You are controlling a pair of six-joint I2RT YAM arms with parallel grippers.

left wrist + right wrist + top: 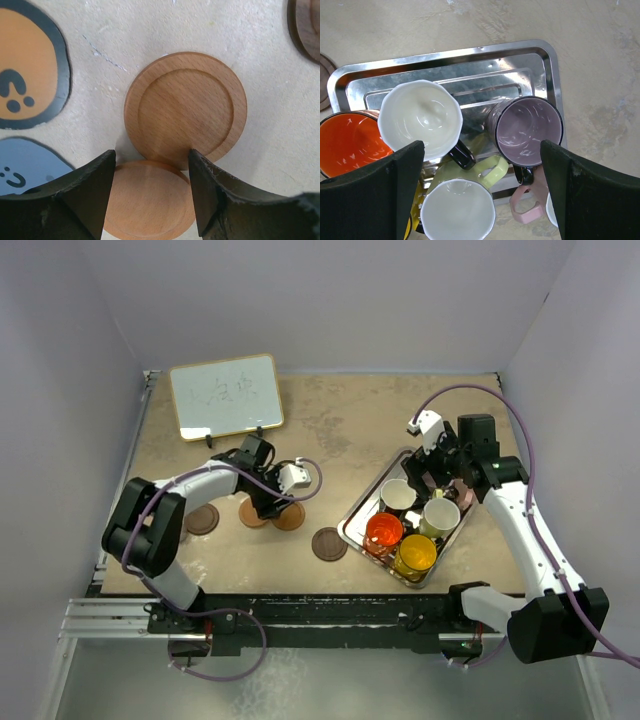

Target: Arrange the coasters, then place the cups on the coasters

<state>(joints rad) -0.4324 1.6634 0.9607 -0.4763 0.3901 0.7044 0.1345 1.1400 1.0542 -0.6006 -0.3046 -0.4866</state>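
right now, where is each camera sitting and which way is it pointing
top: fixed above and behind the bases, looking down on the table; left arm and right arm show.
left wrist: on the left arm, facing straight down at two tan coasters; left fingers bracket the lower one.
right wrist: above the tray, facing down into the cups; right fingers fill the lower corners.
shared: top and right wrist both show tray and orange cup.

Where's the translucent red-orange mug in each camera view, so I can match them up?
Top external: translucent red-orange mug on the near-left side of the silver metal tray.
Left wrist: not in it.
Right wrist: the mug at the left edge, cut off.
Shared landmark: the tray, in both those views.
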